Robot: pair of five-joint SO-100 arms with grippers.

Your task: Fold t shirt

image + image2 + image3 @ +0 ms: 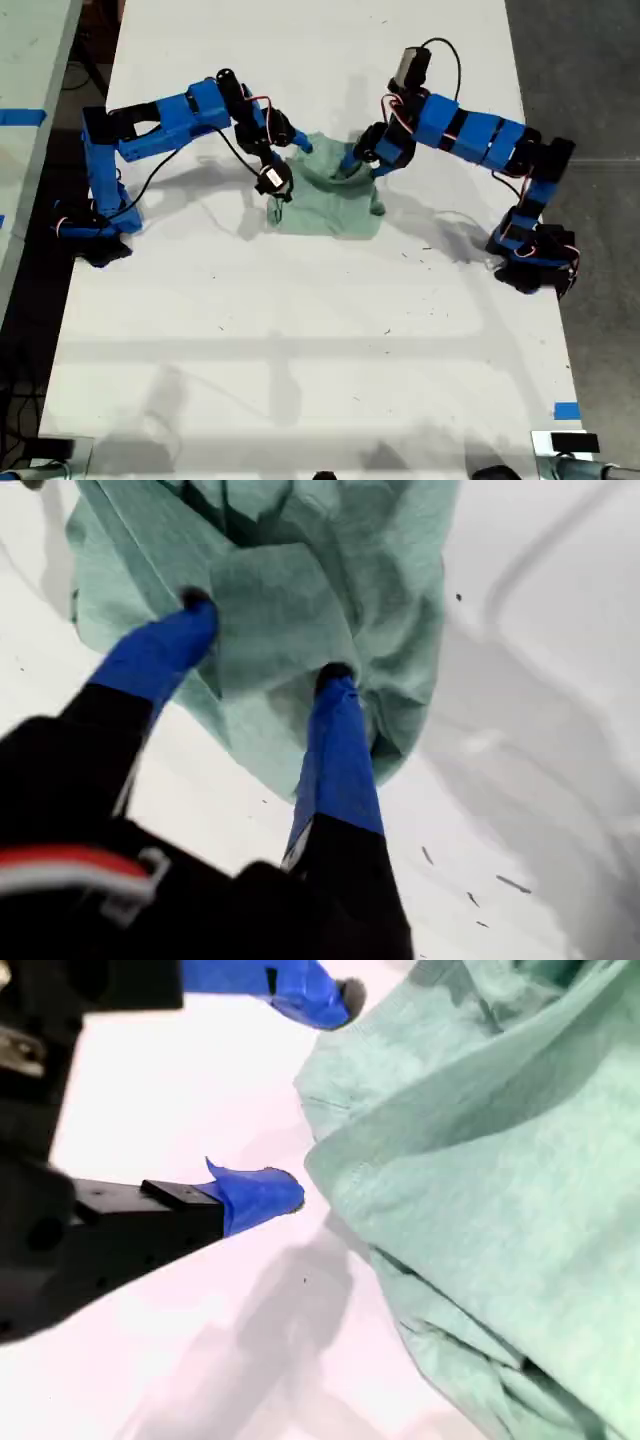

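Note:
The t shirt (325, 205) lies bunched and wrinkled, pale mint-green, on the white table (300, 330) between the two blue arms. My first gripper (352, 163), on the arm at the exterior view's right, is open over the shirt's upper part. In the first wrist view its fingertips (335, 675) hover above the t shirt (300, 570), with a flap of cloth lying between them around the gripper's midpoint (265, 635). My second gripper (298, 147), on the arm at the exterior view's left, is open at the shirt's edge. Its midpoint (312, 1098) is beside the t shirt (500, 1190), over bare table.
The arm bases stand at the exterior view's left (95, 230) and right (535, 260) table edges. Blue tape (566, 410) marks the near right corner in that view. A second tabletop with blue tape (20, 116) runs along the exterior view's left.

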